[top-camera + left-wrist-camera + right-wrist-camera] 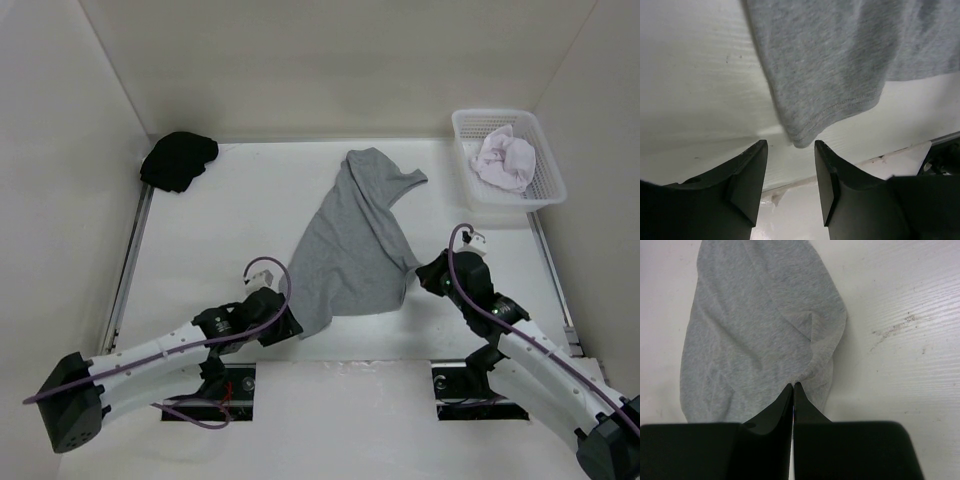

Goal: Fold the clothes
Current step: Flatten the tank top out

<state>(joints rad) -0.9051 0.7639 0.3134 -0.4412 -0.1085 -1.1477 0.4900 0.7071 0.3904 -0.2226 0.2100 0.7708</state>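
The shirt lies rumpled on the surface. Right fingers pinch shut on its 4 o'clock edge; left fingers gape empty by the 7 o'clock hem corner. Flattening step, I'd say; next, that corner needs gripping.

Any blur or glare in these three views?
Top external: flat even light, sharp, only faint shadows around the grey shirt. Left wrist: hem stitching in focus, near jaws dark and soft. Right wrist: jaws a black silhouette, shirt knit slightly soft, no glare.
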